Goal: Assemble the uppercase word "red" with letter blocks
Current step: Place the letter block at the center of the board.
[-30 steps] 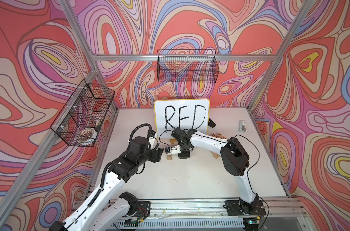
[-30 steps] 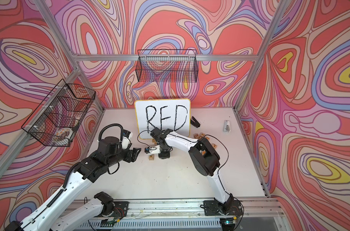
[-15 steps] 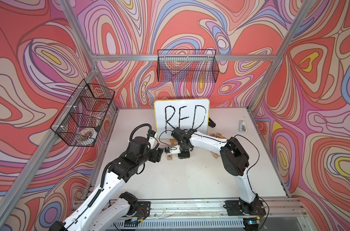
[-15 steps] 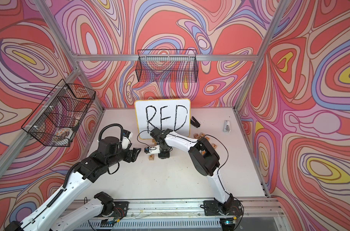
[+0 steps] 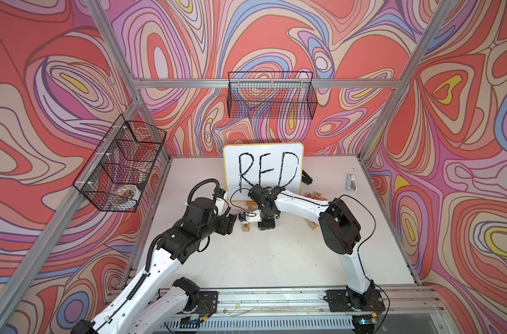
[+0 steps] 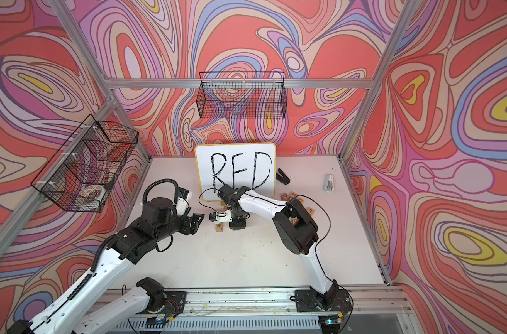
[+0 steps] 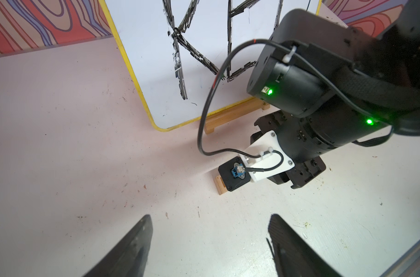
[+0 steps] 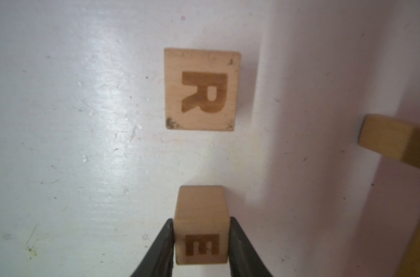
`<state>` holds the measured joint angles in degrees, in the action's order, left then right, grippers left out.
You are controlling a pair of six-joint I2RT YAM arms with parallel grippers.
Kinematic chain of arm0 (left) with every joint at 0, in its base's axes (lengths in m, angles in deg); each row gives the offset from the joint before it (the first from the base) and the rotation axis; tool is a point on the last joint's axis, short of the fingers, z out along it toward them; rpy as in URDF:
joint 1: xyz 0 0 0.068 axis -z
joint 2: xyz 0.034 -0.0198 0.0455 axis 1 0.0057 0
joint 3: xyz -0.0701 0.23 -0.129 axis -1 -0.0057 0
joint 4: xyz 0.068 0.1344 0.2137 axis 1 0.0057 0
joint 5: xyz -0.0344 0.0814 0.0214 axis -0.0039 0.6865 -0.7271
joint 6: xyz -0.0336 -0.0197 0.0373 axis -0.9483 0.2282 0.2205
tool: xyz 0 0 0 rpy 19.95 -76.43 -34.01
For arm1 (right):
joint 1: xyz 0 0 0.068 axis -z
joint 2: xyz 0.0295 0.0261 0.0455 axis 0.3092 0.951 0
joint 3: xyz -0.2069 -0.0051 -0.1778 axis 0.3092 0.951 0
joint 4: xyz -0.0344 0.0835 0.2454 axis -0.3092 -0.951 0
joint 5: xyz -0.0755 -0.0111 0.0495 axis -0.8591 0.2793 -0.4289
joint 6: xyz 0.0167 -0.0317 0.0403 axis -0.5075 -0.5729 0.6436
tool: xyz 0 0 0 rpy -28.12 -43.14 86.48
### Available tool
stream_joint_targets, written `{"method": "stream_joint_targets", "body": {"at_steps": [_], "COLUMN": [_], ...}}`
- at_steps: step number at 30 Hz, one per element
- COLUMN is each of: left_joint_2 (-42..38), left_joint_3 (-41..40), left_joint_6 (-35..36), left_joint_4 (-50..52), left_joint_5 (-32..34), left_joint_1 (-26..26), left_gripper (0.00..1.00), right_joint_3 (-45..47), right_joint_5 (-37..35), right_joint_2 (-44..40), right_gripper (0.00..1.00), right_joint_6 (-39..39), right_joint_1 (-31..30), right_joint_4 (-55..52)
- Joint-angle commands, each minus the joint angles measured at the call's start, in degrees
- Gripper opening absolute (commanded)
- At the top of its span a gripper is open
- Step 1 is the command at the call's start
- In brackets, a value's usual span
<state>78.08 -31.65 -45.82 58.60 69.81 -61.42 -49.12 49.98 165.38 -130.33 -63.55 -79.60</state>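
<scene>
The R block (image 8: 201, 90) lies flat on the white table, letter up, in front of the whiteboard (image 5: 263, 170); it shows in both top views (image 5: 245, 227) (image 6: 219, 228). In the right wrist view the E block (image 8: 201, 225) sits a short gap from it, and my right gripper (image 8: 201, 220) is shut on it, one finger against each side. That gripper (image 5: 266, 224) points straight down and hides the E block in both top views. My left gripper (image 7: 210, 217) hovers open just left of the R block (image 5: 227, 224), with nothing between its fingers. No D block can be made out.
Several loose letter blocks (image 5: 314, 196) lie right of the whiteboard, partly behind my right arm. The board's wooden stand (image 8: 384, 136) is close to the R block. A black object (image 5: 306, 179) and a small white device (image 5: 351, 182) lie at the back right. Wire baskets (image 5: 271, 95) hang on the walls.
</scene>
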Motion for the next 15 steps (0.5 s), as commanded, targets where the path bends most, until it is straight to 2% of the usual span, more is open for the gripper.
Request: {"method": "stream_joint_targets", "body": {"at_steps": [1,15], "left_joint_2": [-0.8,-1.2], "left_joint_3": [-0.2,-0.2], "left_joint_6": [0.3,0.2], "left_joint_4": [0.8,0.8], "left_joint_5": [0.0,-0.1], "left_joint_1": [0.3,0.3], "left_gripper": [0.79,0.79], "right_joint_3": [-0.9,-2.7], "right_joint_5": [1.0,1.8], "right_joint_2": [-0.2,0.6], "right_gripper": [0.39,0.38], "right_joint_6": [0.9,2.8], "right_joint_1": [0.1,0.1], "right_joint_4": [-1.5,-2.7]}}
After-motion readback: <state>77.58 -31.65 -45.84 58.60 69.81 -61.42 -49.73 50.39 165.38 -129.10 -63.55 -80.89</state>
